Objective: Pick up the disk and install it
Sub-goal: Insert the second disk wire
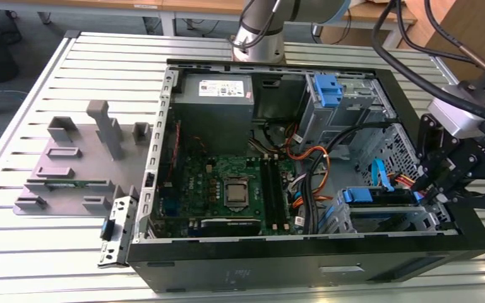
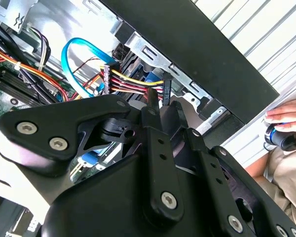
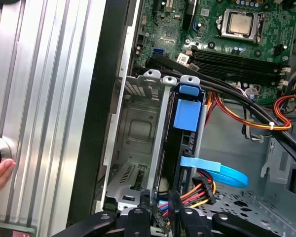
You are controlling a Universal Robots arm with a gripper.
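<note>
First wrist view, disk (image 3: 186,116) edge-on in bay, tool (image 3: 160,217) cropped

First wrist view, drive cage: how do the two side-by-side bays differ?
The outer bay, beside the case wall, is empty, bare grey metal; the inner bay holds the disk in its blue carrier. Coloured cables reach the inner bay's end, none the outer bay's. Both sit parallel in one metal cage.

A slatted silver aluminium desk (image 1: 99,63) fills most of the exterior view. Beyond its far edge runs a wooden tabletop (image 1: 200,6) on metal legs, with grey floor (image 1: 23,25) and loose cables beneath, under even indoor light
</note>
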